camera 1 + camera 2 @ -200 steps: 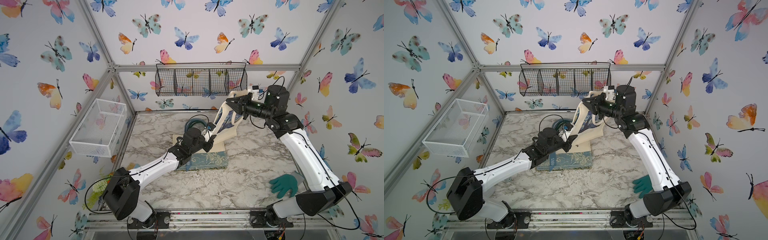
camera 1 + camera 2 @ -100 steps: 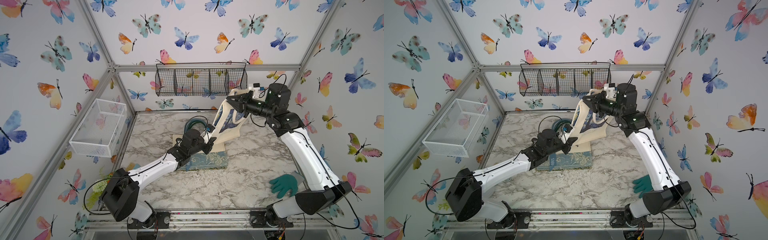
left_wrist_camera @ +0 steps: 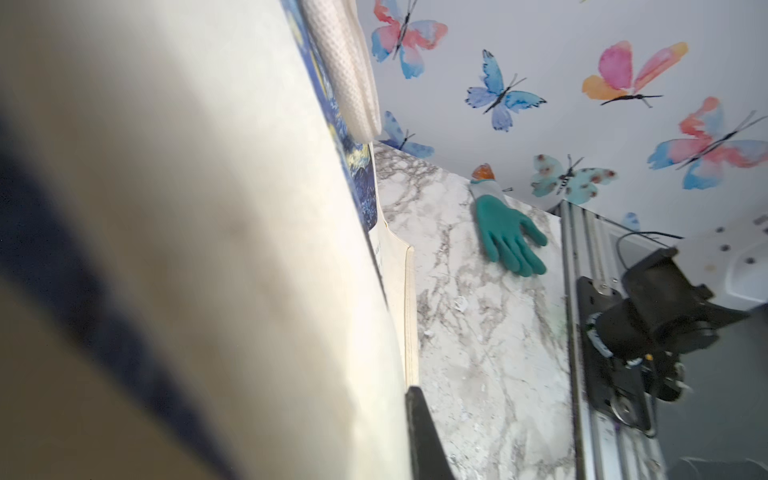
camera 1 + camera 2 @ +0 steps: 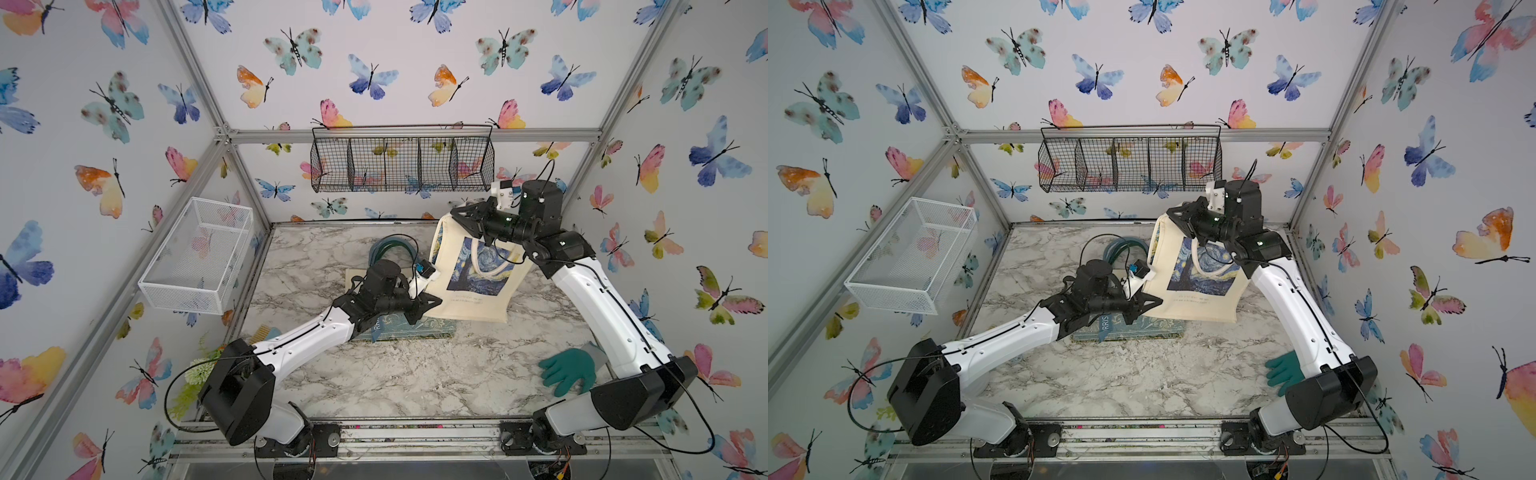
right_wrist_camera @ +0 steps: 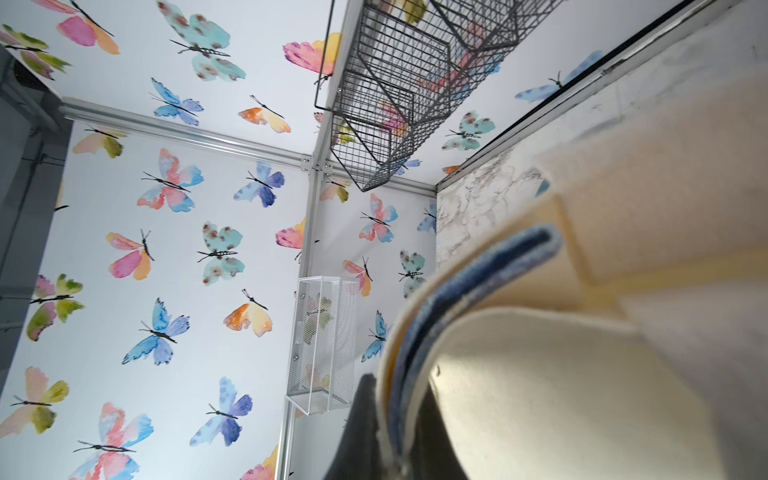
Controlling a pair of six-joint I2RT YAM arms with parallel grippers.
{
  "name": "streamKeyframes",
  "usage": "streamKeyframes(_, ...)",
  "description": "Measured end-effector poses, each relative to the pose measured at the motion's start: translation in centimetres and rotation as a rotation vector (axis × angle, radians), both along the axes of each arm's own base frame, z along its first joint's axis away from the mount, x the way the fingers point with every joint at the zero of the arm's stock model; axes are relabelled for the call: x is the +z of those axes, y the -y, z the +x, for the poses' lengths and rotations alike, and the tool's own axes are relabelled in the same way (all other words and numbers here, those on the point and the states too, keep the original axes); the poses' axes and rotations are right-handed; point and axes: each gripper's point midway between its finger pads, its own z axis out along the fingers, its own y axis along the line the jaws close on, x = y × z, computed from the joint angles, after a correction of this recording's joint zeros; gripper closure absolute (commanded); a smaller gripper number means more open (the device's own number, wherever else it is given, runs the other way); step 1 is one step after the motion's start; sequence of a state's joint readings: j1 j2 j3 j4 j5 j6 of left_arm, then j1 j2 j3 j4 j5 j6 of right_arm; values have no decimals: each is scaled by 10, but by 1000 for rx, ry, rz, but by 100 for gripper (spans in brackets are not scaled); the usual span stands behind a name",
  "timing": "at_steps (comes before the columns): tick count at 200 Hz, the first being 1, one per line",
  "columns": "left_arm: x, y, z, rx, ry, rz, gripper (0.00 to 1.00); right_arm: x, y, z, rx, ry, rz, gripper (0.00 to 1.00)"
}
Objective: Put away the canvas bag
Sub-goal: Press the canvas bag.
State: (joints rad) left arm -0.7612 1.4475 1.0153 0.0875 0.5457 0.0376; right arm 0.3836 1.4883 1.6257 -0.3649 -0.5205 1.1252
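The canvas bag [image 4: 478, 286] [image 4: 1200, 291] is cream with a blue swirling-night print and white rope handles. It hangs stretched above the marble table in both top views. My right gripper [image 4: 457, 216] [image 4: 1173, 216] is shut on the bag's upper corner. In the right wrist view the folded edge of the bag [image 5: 540, 395] sits pinched in that gripper [image 5: 395, 415]. My left gripper [image 4: 432, 301] [image 4: 1152, 302] is shut on the bag's lower left corner. The bag [image 3: 208, 249] fills much of the left wrist view. One dark finger [image 3: 422, 436] presses against it and the other is hidden.
A black wire basket [image 4: 401, 164] hangs on the back wall and a white mesh basket [image 4: 199, 255] on the left wall. A teal patterned book [image 4: 415, 330] lies under the bag's lower edge. A coiled blue hose [image 4: 390, 249] lies behind it, and a green glove [image 4: 567, 370] lies front right.
My left gripper has closed on the bag's lower corner. The right gripper has moved slightly down, still holding the upper corner.
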Motion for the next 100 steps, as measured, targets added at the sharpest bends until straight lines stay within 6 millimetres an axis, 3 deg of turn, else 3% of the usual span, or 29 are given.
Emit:
streamKeyframes(58,34,1,-38,-119,-112,-103,100,-54,-9,12,30,-68,-96,98)
streamKeyframes(78,55,1,-38,-123,-125,-156,100,-85,-19,19,70,-130,-129,98)
streamKeyframes(100,83,-10,-17,-78,-161,-233,100,-117,-35,28,137,-207,-142,98)
